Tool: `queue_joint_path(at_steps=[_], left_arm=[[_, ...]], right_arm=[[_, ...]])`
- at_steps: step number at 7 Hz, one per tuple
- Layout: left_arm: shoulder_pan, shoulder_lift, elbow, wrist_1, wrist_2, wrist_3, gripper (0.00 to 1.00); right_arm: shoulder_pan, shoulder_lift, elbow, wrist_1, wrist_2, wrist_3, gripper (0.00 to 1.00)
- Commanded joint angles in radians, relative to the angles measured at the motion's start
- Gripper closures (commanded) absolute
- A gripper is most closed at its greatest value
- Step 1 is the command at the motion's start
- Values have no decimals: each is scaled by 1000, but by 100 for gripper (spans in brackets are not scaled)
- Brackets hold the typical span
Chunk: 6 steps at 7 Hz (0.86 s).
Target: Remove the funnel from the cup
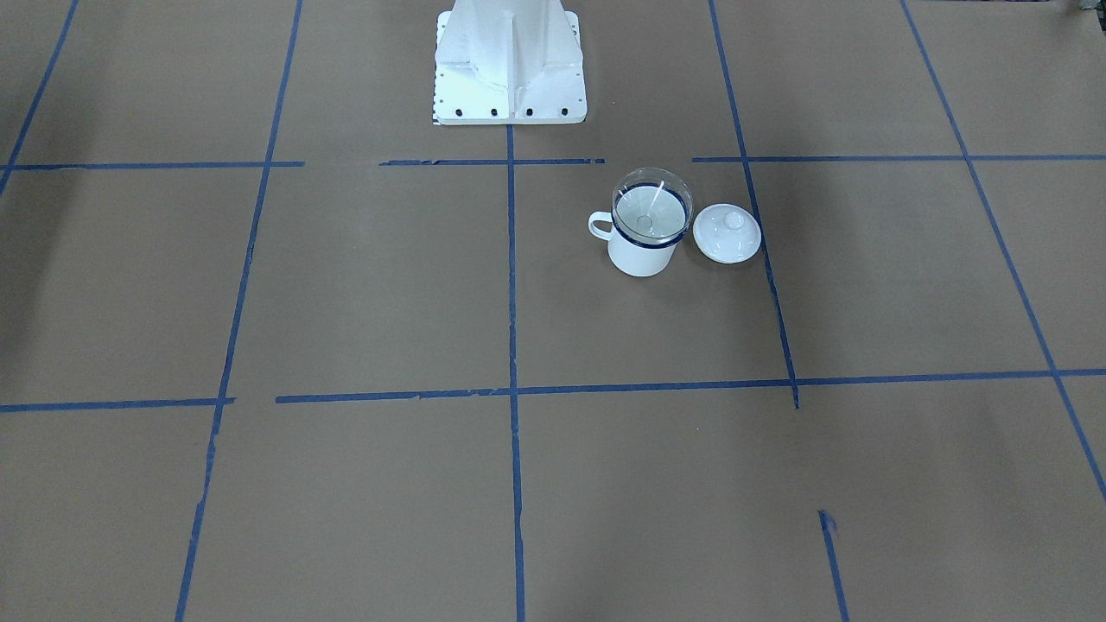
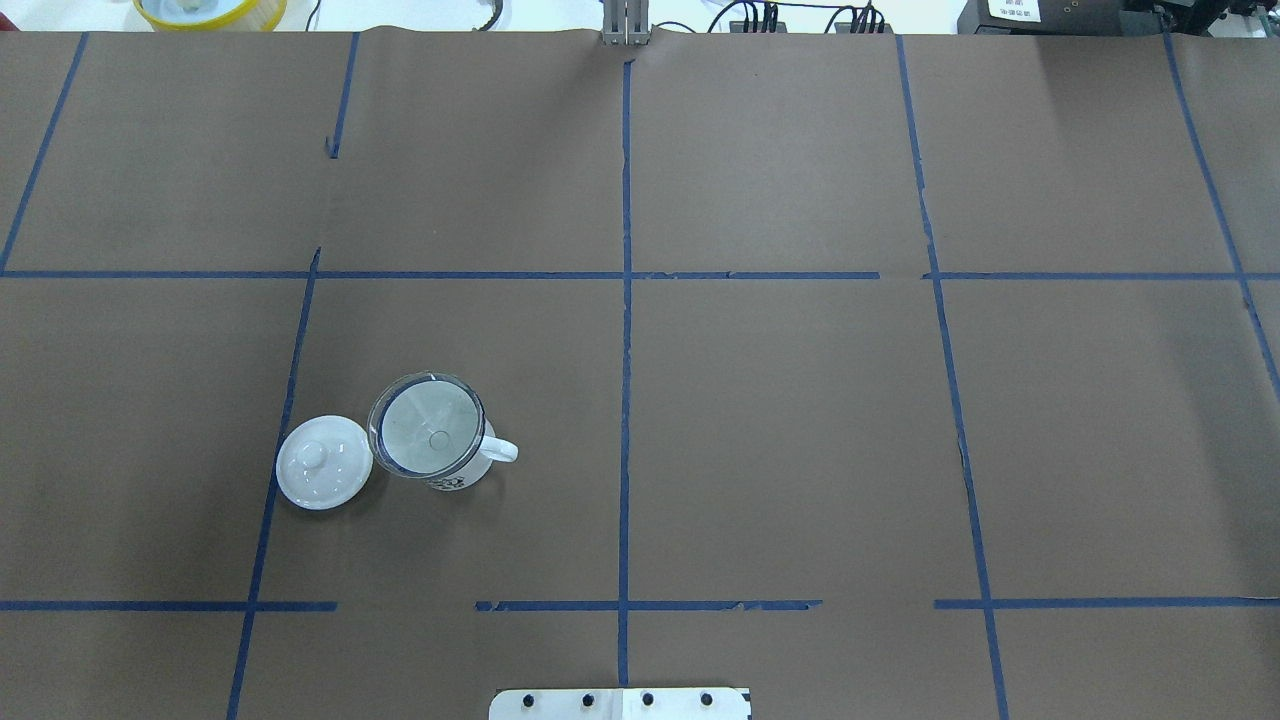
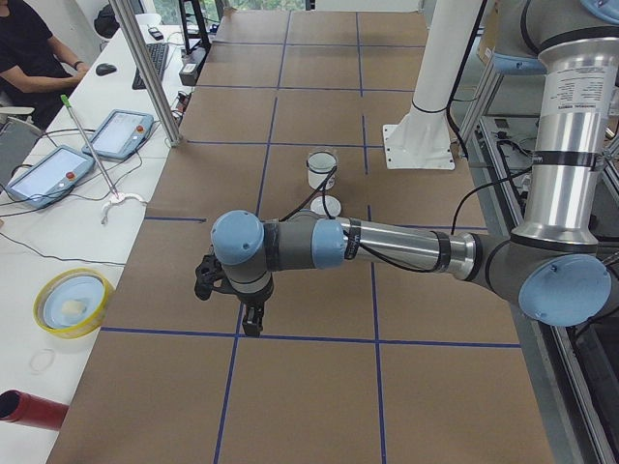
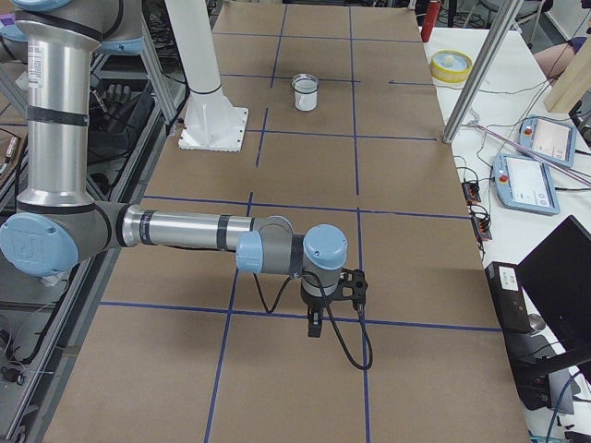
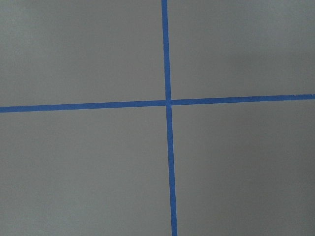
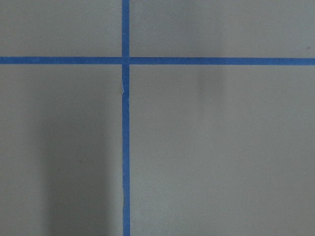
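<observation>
A clear funnel (image 1: 652, 207) sits mouth-up in the white mug (image 1: 639, 257) with a dark blue rim, on the brown table near the robot's base, on the left arm's side. In the overhead view the funnel (image 2: 427, 427) covers the cup's (image 2: 458, 478) mouth, with the handle pointing right. My left gripper (image 3: 253, 324) shows only in the exterior left view, hanging over a tape crossing far from the cup (image 3: 320, 172). My right gripper (image 4: 315, 325) shows only in the exterior right view, far from the cup (image 4: 305, 95). Both are open.
A white domed lid (image 1: 727, 232) with a knob lies beside the cup, also in the overhead view (image 2: 323, 462). The white robot base (image 1: 510, 69) stands at the table's edge. A yellow bowl (image 3: 73, 302) and teach pendants (image 3: 124, 133) lie on the side bench, where a person sits.
</observation>
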Motion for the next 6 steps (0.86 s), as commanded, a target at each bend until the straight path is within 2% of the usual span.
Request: queue_joint_path(at_steps=[1, 4, 6], left_arm=[[-6, 32, -60, -138, -6, -119, 0], [262, 8, -294, -168, 4, -813, 0], [425, -102, -348, -166, 29, -1195, 0]], right_arm=[[0, 0, 1, 0, 0, 0, 0], [0, 0, 1, 0, 0, 0, 0], [0, 0, 0, 0, 0, 0, 0]])
